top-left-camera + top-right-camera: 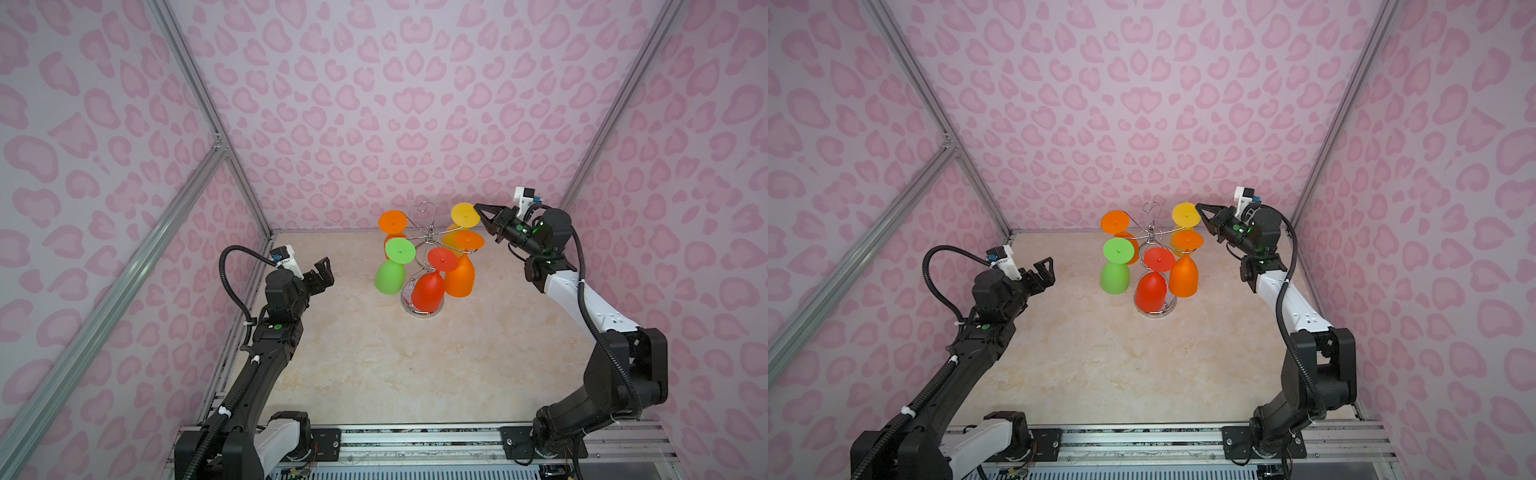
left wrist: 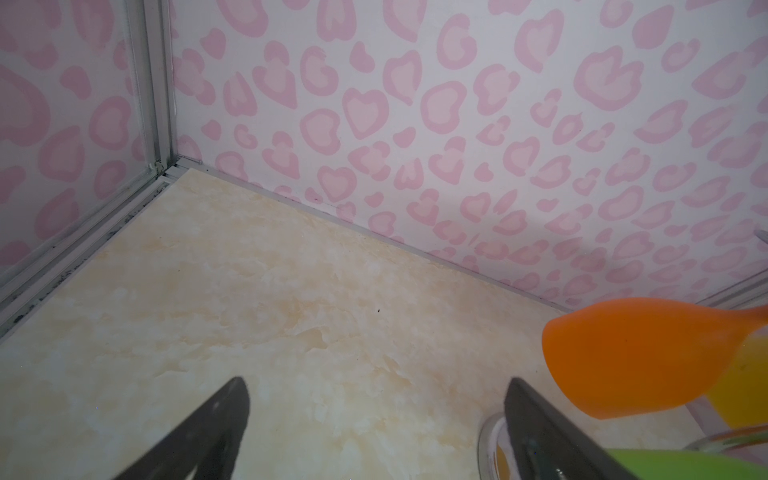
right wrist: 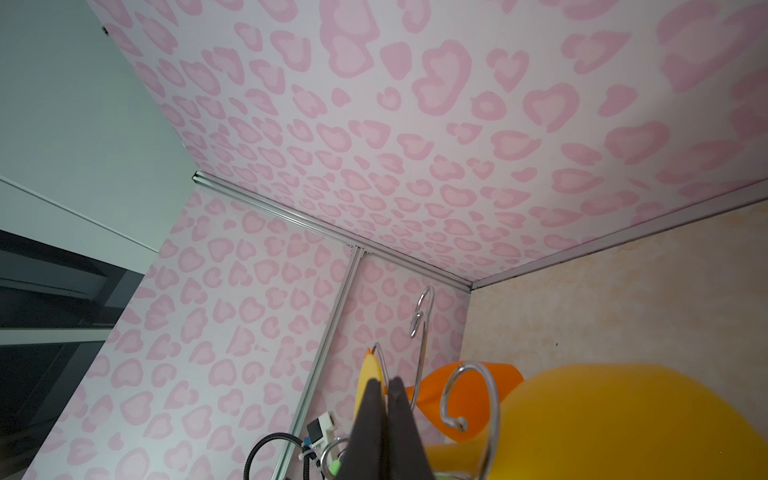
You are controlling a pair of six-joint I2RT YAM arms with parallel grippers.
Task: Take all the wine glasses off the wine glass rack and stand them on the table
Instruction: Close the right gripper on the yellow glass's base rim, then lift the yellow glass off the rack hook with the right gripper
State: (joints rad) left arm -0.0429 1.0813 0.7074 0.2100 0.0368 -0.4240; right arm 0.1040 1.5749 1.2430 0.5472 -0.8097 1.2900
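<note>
**Closed right gripper sitting at the yellow glass's foot; every glass hanging on the rack**

Pink heart-patterned walls (image 1: pixel 374 104) are enclosing a pale marbled table (image 1: pixel 374 365) on three sides. Two black arms are reaching in from the near edge.

The wine glass rack (image 1: pixel 430 237) (image 1: pixel 1152 237) is standing toward the back of the table, near its middle. Five glasses are hanging from it upside down, feet up. The orange glass at the back left (image 1: pixel 392 222) is sitting partly behind the green glass (image 1: pixel 390 278). The red glass (image 1: pixel 428 291) is hanging nearest the front, over the rack's round base. A second orange glass (image 1: pixel 459 278) is hanging just to its right.

The yellow wine glass (image 1: pixel 465 215) (image 1: pixel 1185 214) (image 3: pixel 623 415) is hanging at the back right.

The right gripper (image 1: pixel 478 206) (image 1: pixel 1200 205) (image 3: pixel 386 386) is holding its fingers pressed together. Its tip is meeting the rim of the yellow foot. The wrist view is showing that foot edge-on beside one finger, and I cannot tell whether it is being pinched.

The left gripper (image 1: pixel 326 270) (image 1: pixel 1045 268) (image 2: pixel 376 382) is hovering well left of the rack, spread wide and holding nothing.
</note>
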